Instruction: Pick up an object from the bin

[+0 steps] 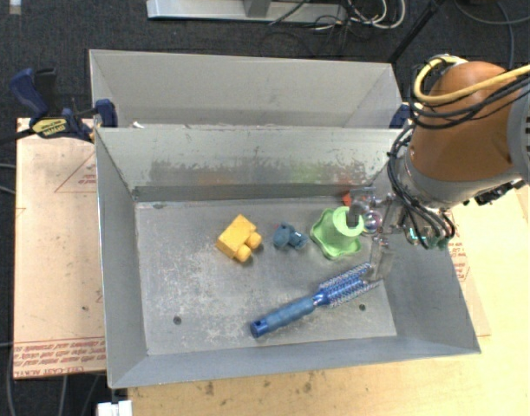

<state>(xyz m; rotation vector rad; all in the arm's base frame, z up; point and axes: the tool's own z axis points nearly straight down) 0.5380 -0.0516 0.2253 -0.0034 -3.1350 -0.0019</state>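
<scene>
Hand (377,246), its opening not to be told, is held by the right wall of the bin (117,232) between cup (336,234) and brush (312,304); the brush, judged light and stiff, is best pinched across its handle.

You have clear floor across the left of the bin (173,276); from just left of centre rightwards, the yellow block (238,237), small blue piece (288,237), green cup (336,234) and blue brush (312,300) crowd the way.
</scene>
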